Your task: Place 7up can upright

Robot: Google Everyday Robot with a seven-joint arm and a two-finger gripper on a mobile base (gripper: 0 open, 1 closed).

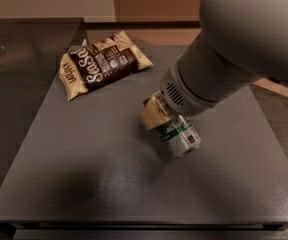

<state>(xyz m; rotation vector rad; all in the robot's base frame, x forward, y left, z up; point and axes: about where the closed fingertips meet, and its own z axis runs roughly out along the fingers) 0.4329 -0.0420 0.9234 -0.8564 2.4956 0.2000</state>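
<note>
The 7up can (180, 136) is silver-white with green markings. It hangs tilted just above the middle of the dark grey table (84, 179), its side turned to the camera. My gripper (165, 121) comes in from the upper right under the big grey arm and is shut on the can's upper end. One cream-coloured finger (154, 116) shows on the can's left side. The other finger is hidden behind the wrist and the can.
A brown-and-cream snack bag (101, 64) lies flat at the table's far left. A dark glossy counter (19, 59) adjoins the table on the left. The table's front edge (134, 223) runs along the bottom. The grey arm (244, 39) fills the upper right.
</note>
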